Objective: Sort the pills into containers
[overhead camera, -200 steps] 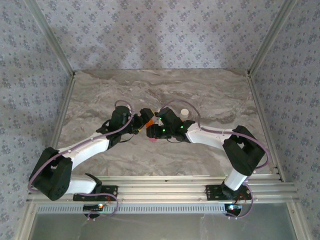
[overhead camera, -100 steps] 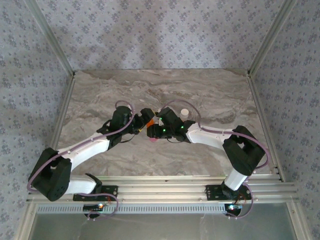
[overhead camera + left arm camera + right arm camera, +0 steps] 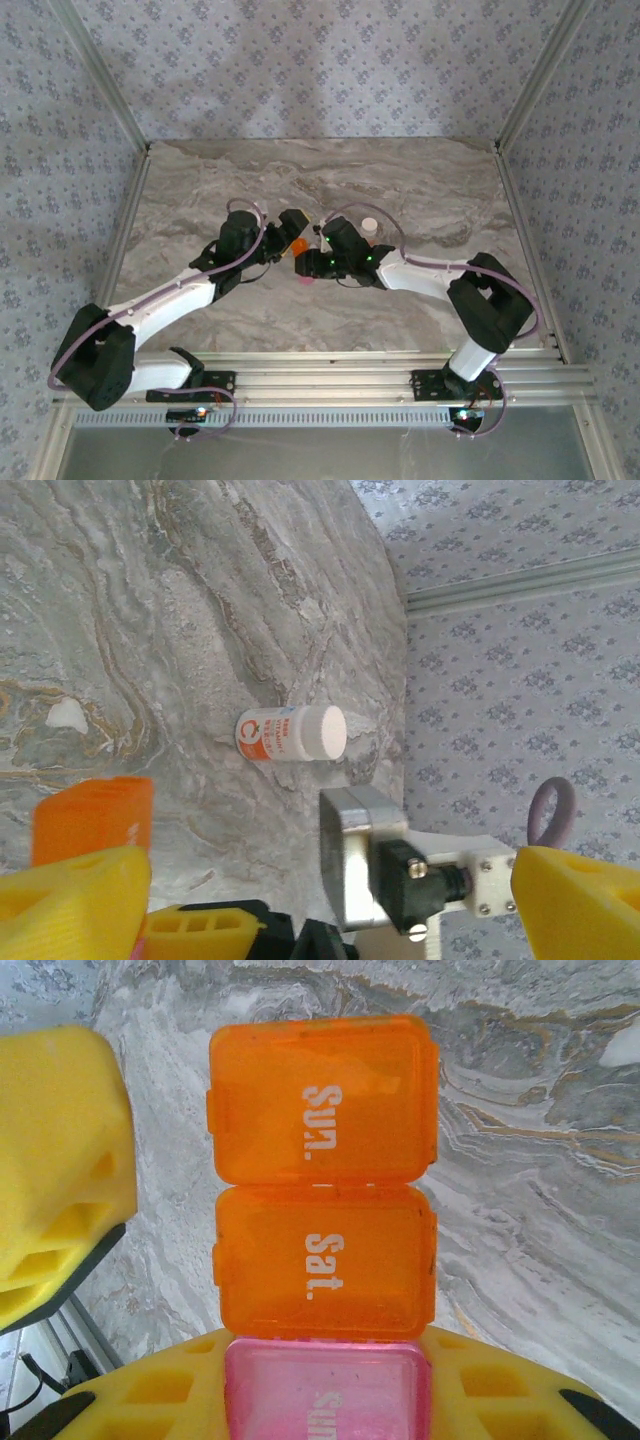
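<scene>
Right jaws on containers, lengthwise outward

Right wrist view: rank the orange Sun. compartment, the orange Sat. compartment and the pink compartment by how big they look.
1 and 2, alike, unranked: orange translucent plastic compartment marked Sun.; orange translucent plastic compartment marked Sat..
3: pink translucent plastic compartment, smallest as seen, though the frame edge cuts it off.

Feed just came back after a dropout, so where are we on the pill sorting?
Early. Done: nothing visibly sorted; the containers show labelled lids that look closed. In hand: the right gripper is shut on the strip's pink compartment, the left gripper open beside the orange end. Left: the white bottle stands apart on the table, apparently capped.
</scene>
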### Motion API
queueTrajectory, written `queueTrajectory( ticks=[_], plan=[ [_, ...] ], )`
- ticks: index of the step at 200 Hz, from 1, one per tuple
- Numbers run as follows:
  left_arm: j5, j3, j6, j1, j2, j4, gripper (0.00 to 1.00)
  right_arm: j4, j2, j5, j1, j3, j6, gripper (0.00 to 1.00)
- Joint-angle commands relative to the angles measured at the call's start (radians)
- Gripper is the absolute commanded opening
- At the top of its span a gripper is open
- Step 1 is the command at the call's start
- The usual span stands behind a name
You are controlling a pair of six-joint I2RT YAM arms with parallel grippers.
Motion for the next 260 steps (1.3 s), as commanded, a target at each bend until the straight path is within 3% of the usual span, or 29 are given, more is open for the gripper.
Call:
queueTrajectory(
  ticks=[1,260],
  plan=[
    [-0.024,0.034,0.018,-0.002,-0.027,-0.073,0.92,0.022,-0.044,-0.016,-0.018,-0.015,0.021,0.07],
    [0.035,0.078,0.012,0.005,0.046,-0.001,0.92,0.013,0.030,-0.066,0.019,0.072,0.008,0.06]
  ],
)
